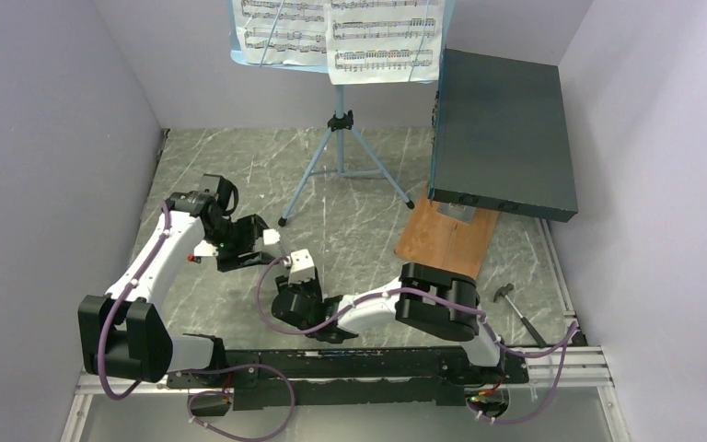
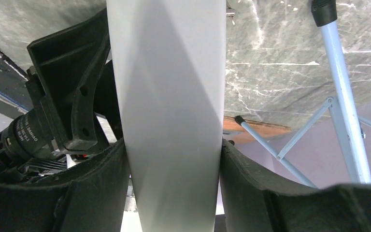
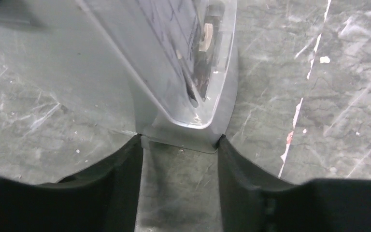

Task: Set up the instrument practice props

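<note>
The small grey-white pyramid metronome (image 1: pixel 299 261) hangs just above the marble floor near the front centre, held in my left gripper. My left gripper (image 1: pixel 267 241) is shut on it; in the left wrist view its body (image 2: pixel 169 121) fills the gap between the two fingers (image 2: pixel 101 183). My right gripper (image 1: pixel 296 281) is closing on its edge (image 3: pixel 183 72) with the very fingertips (image 3: pixel 134 145). The light blue music stand (image 1: pixel 339 138) stands upright at the back on tripod legs (image 2: pixel 345 96). White sheet-music pages (image 1: pixel 382 32) rest on its desk.
A big dark box (image 1: pixel 502 129) leans on a wooden board (image 1: pixel 446 239) at the right. A small hammer (image 1: pixel 515 308) lies on the floor at the front right. Lilac walls close in the left, back and right sides.
</note>
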Motion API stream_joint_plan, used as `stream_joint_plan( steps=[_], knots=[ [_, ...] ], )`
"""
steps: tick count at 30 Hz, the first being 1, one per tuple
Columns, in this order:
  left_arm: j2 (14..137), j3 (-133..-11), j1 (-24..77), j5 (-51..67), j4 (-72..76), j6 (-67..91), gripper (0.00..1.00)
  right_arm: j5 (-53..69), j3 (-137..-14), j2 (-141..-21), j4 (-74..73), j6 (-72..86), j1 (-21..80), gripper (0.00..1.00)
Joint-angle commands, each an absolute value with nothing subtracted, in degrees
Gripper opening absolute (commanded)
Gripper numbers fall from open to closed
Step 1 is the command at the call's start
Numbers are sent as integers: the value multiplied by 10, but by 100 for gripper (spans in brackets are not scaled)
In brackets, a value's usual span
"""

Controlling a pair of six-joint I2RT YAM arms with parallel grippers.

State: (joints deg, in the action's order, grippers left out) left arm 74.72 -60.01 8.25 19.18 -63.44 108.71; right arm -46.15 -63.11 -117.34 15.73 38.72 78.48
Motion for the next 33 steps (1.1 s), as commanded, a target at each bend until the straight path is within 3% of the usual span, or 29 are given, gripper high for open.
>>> stream_joint_plan(
  steps=[1, 5, 7, 9, 11, 13, 16, 25, 30, 33],
  knots=[
    [744, -588, 86, 161, -623, 1098, 0, -487, -619, -1171, 197, 393, 774, 39],
    [745, -584, 86, 157, -623, 1095, 0, -475, -603, -1159, 212, 380, 774, 14],
    [746, -583, 86, 155, -625, 1091, 0, -470, -595, -1154, 222, 373, 773, 12],
    [748, -586, 86, 146, -632, 1081, 0, -458, -586, -1145, 229, 357, 773, 30],
    [750, -592, 86, 134, -643, 1068, 0, -447, -567, -1124, 245, 335, 773, 62],
    [755, -602, 86, 127, -655, 1050, 0, -432, -533, -1090, 270, 310, 772, 85],
    [768, -629, 86, 103, -677, 1004, 0, -411, -473, -1026, 297, 265, 773, 98],
    [803, -670, 93, 29, -682, 713, 0, -206, -310, -805, 300, 156, 728, 100],
    [754, -635, 111, 69, -574, 403, 0, 51, -288, -785, 320, 177, 619, 100],
    [702, -613, 112, 103, -545, 288, 0, 122, -316, -800, 309, 160, 606, 100]
  ],
)
